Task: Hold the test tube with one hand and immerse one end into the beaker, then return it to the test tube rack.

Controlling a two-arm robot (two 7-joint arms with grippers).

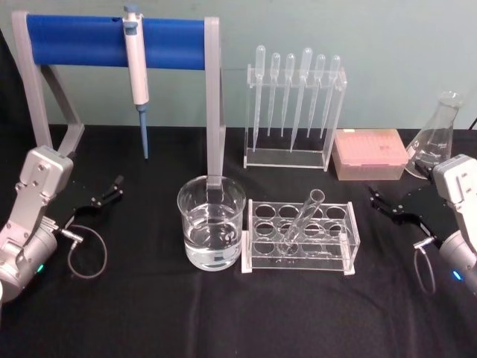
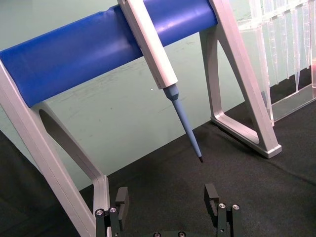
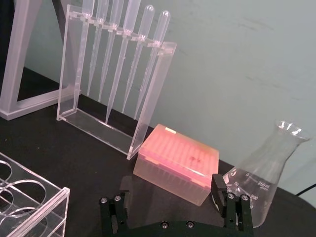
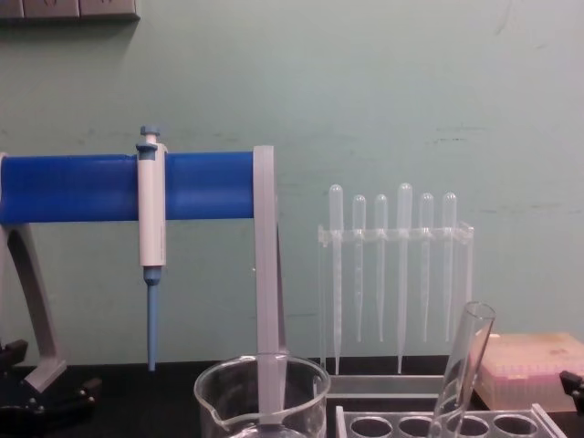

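Glass, clear & thin: straight round-bottomed test tube (image 1: 302,220) leans tilted in a hole of the clear acrylic rack (image 1: 350,242), mouth up, off to the left of the black two-fingered right gripper (image 3: 168,200), whose fingers are spread wide w/ nothing between. Wide water-filled glass beaker (image 1: 212,224) sits just left of the rack. Left gripper (image 2: 167,197) idle, also agape. Tube prob. light, slick, brittle; take upper third below the rim, gentle squeeze.
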